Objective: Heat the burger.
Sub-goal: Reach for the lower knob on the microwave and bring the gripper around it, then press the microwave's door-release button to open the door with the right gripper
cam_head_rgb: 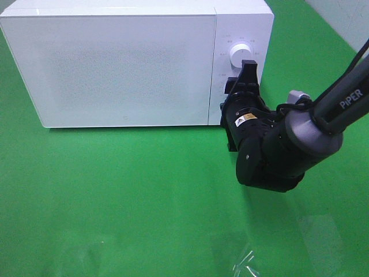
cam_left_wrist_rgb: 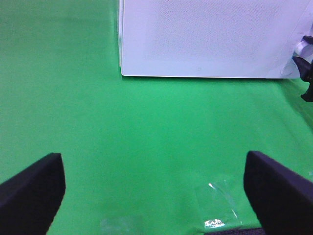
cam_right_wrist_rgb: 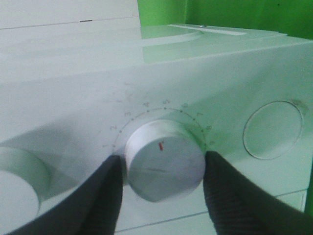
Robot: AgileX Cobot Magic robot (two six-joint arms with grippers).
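The green surface fills most of the high view. On it stands the white microwave, its door shut and its front opaque. It is the only container here, and its inside cannot be seen. The burger shows in no view, so whether it sits behind that door cannot be told.

Only the high view takes in the whole oven and the dark right arm reaching to the control panel. There the right gripper covers the lower part of the panel, just below the upper knob. The left gripper is outside that view.

The right wrist view alone shows what lies between the right fingers: a white round dial with a small red mark and a numbered scale arcing over it. One finger stands on each side of the dial, right up against its rim. The jaws are part open to the dial's width, and whether they actually press on it cannot be told. Outside one finger is another raised round shape, and outside the other is a flat round disc.

The left wrist view shows the left gripper hanging over bare green, well back from the microwave. Its fingers are spread wide with nothing between them. A small scrap of clear film lies on the cloth just inside one fingertip.
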